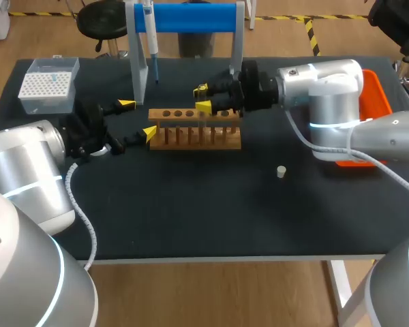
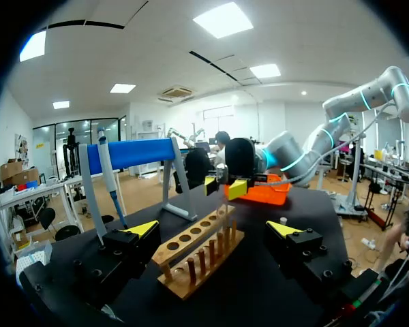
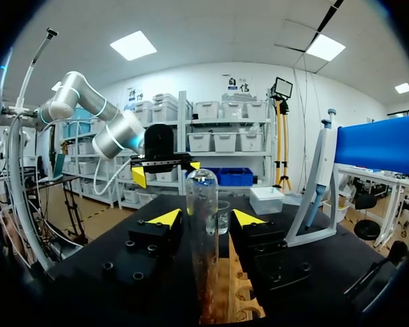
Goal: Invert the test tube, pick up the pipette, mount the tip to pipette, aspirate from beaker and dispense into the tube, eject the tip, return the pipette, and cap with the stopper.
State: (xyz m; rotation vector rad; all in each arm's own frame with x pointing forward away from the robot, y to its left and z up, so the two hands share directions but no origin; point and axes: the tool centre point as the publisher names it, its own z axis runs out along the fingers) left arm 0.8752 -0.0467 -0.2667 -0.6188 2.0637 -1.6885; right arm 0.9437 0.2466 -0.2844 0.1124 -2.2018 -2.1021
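Note:
A glass test tube point(image 3: 203, 238) stands in the wooden rack point(image 1: 194, 129) with its round end up. My right gripper point(image 3: 206, 218) is open around it, one finger close against the glass and the other a small gap away. In the head view this gripper point(image 1: 203, 98) hovers over the rack's right half. My left gripper point(image 1: 138, 118) is open at the rack's left end, and the rack point(image 2: 198, 252) lies just beyond its fingertips. The pipette point(image 1: 150, 34) hangs on the blue stand. A small beaker point(image 3: 223, 216) sits to the left of the rack. The stopper point(image 1: 281, 172) lies on the mat.
A white tip box point(image 1: 49, 85) stands at the back left. An orange tray point(image 1: 371, 102) sits at the right, partly under my right arm. The blue stand's grey legs point(image 1: 138, 75) rise just behind the rack.

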